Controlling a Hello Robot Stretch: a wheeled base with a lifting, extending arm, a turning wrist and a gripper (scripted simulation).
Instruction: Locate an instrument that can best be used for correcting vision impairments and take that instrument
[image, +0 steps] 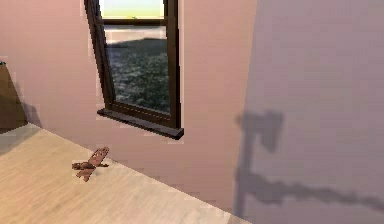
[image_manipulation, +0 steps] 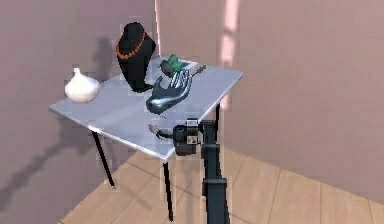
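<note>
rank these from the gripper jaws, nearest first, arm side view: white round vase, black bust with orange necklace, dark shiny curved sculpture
1. Dark shiny curved sculpture, on the grey table, right by the gripper.
2. Black bust with orange necklace, farther back and to the left.
3. White round vase, at the table's left corner.

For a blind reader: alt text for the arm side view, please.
The robot's arm reaches to a grey table, gripper at its near edge. On it stand a white vase, a black bust with a necklace and a dark sculpture.
</note>
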